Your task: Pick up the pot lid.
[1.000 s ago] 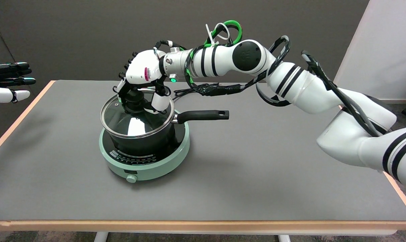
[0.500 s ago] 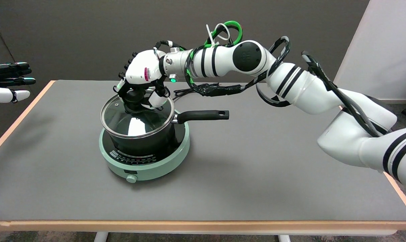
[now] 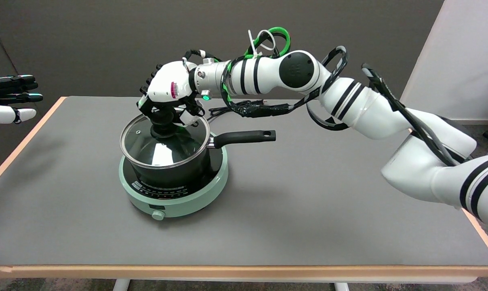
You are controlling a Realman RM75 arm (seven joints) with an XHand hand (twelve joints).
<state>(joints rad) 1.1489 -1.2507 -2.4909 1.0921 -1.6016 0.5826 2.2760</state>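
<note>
A pale green induction cooker (image 3: 195, 198) sits on the grey desk (image 3: 308, 202), left of centre, its round knob (image 3: 158, 215) facing six o'clock on the front edge. On its dark glass top stands a black pot (image 3: 175, 169), whose long black handle (image 3: 244, 138) points toward three o'clock. The desk has a light wooden rim (image 3: 228, 270). Behind it, at twelve o'clock, is a dark wall (image 3: 106, 40); at two o'clock stands a white panel (image 3: 462, 60).
</note>
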